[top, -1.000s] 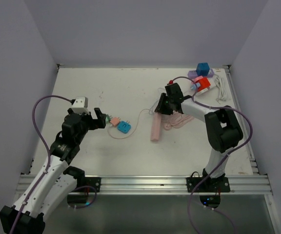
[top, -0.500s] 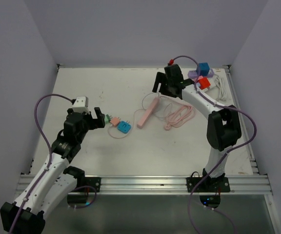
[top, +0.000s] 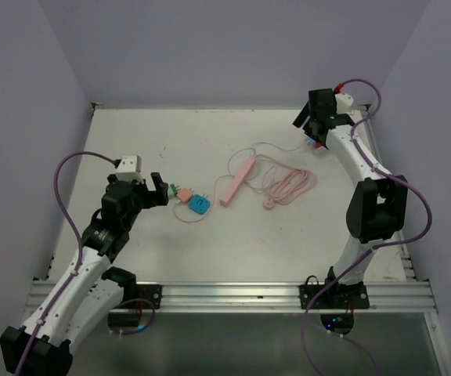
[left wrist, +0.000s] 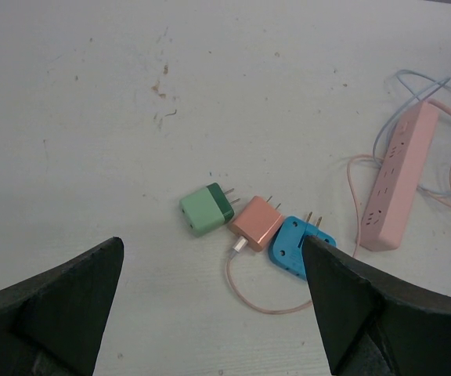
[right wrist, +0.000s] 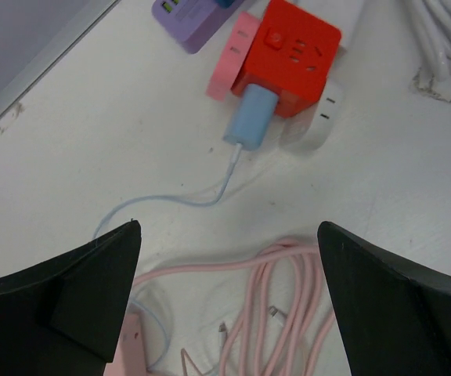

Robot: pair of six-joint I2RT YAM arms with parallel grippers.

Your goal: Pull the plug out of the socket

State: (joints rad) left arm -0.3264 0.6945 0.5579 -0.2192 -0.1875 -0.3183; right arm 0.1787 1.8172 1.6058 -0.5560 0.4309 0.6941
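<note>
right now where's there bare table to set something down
Free: the far left corner of the table, behind the small adapters; also the near strip in front of the pink power strip. Crowded: the far right corner around the red socket cube and the coiled pink cable.

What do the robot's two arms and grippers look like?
Both the left arm and right arm have white links with black joints. A purple cable loops along each. The left gripper and right gripper are black with broad wedge-shaped fingers; a red connector sits at the right wrist.
</note>
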